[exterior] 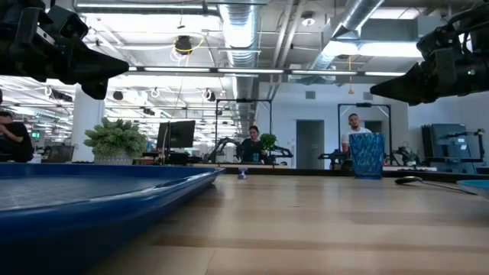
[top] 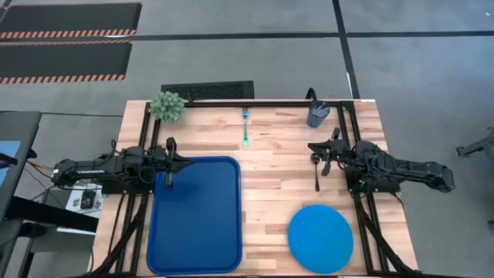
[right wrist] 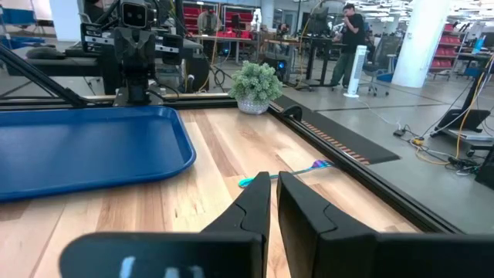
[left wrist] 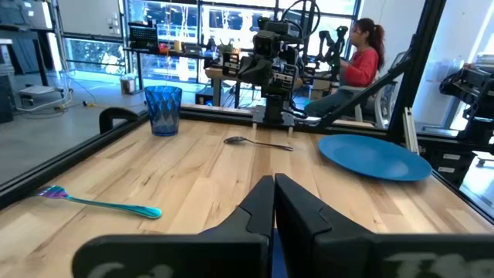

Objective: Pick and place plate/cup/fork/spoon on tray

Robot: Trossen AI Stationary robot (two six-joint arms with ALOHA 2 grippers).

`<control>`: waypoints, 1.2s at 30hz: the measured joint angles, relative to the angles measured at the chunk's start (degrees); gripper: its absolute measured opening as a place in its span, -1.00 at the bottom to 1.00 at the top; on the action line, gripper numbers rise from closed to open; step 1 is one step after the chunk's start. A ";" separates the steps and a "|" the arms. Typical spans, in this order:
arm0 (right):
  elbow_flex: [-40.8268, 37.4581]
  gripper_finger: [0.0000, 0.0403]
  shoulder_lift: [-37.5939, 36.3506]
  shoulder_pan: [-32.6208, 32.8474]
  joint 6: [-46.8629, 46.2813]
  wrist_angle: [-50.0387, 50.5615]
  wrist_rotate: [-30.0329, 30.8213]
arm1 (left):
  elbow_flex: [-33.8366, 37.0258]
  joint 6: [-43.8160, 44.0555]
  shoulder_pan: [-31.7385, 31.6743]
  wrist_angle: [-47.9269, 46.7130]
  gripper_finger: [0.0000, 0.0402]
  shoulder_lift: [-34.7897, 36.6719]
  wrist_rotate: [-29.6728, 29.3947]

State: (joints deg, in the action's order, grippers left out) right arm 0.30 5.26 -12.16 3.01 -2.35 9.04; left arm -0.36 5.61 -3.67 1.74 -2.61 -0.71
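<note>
I take the large dark-blue rectangular plastic tray [top: 197, 216] as my landmark: it lies bare on the wooden table, rim up, so I judge no placement is done yet. The flat round bright-blue plate [top: 320, 239] lies flat on the wood well to the tray's right, nearer the right arm, which I reckon makes it that arm's job. The small dark-blue faceted tumbler cup [top: 317, 114] stands upright far beyond the tray's right side, at the table's back edge. The thin dark-handled spoon [top: 316, 171] lies between tray and right arm, just under the right gripper [top: 324, 158], whose fingers stand nearly together and, as far as I see, hold nothing. The thin teal-handled fork [top: 245, 128] lies just past the tray's far right corner. The left gripper [top: 170, 161] hovers over the tray's far edge, fingers together and empty, parked.
</note>
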 joint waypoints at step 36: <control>0.10 -0.75 0.02 0.15 -8.17 -11.82 -1.88 | -0.02 -0.02 -0.02 0.00 -1.00 0.00 0.01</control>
State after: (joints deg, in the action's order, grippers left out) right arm 0.39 5.27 -12.01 -5.17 -14.16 7.17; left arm -0.38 5.58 -3.68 1.74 -2.61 -0.70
